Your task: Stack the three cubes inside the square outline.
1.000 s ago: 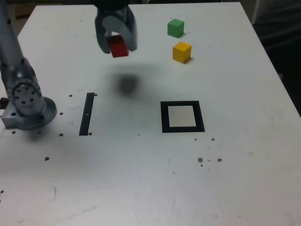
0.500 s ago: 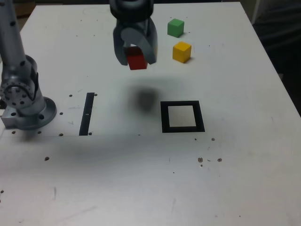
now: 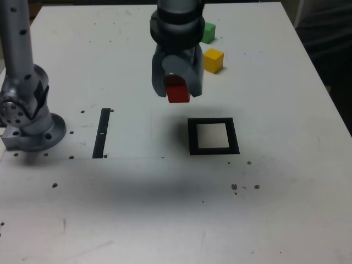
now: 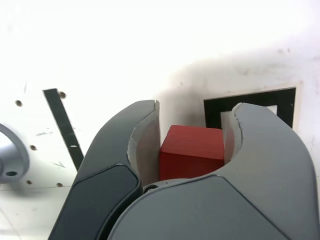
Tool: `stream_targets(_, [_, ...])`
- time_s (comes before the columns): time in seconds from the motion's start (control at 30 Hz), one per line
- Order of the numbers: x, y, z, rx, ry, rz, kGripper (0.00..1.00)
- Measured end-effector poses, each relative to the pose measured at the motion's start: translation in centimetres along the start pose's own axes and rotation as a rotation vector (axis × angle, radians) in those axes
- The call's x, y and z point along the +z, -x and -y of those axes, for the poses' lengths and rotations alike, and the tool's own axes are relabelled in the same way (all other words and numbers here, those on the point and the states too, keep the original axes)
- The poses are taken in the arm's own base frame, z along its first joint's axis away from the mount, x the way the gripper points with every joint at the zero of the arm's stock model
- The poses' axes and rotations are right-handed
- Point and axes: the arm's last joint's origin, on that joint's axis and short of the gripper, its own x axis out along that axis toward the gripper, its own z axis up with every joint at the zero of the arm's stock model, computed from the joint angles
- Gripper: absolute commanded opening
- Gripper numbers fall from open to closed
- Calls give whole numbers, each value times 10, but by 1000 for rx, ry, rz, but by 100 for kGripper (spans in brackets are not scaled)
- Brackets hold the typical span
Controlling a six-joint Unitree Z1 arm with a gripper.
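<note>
- My gripper hung above the white table, its jaws pressed against two opposite sides of the red cube, which was off the surface.
- In the wrist view I saw the red cube wedged between the pale inner pads of the two grey fingers, with nothing else in the grip.
- From the exterior view, the held cube sat just to the exterior view's left of the square outline and a little farther back on the table; I could not say it was over the frame.
- The square outline, a thick black frame with a pale centre, lay flat on the table with nothing inside it; the wrist view showed its corner partly behind one finger.
- The yellow cube rested on the table beyond the gripper, near the far edge.
- The green cube stood just behind the yellow one, partly hidden by the arm.
- A narrow black strip lay on the exterior view's left of the outline, well apart from it, near the arm's round base.
</note>
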Motion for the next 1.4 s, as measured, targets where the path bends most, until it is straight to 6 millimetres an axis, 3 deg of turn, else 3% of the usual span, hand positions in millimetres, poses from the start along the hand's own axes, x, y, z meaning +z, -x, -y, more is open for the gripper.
stream_targets(0.2, [19, -7, 16, 10, 6, -19, 30])
stream_targets(0.9, [67, -27, 30, -20, 18, -44, 30])
stream_targets(1.4, [78, -48, 31, -48, 15, -98, 32])
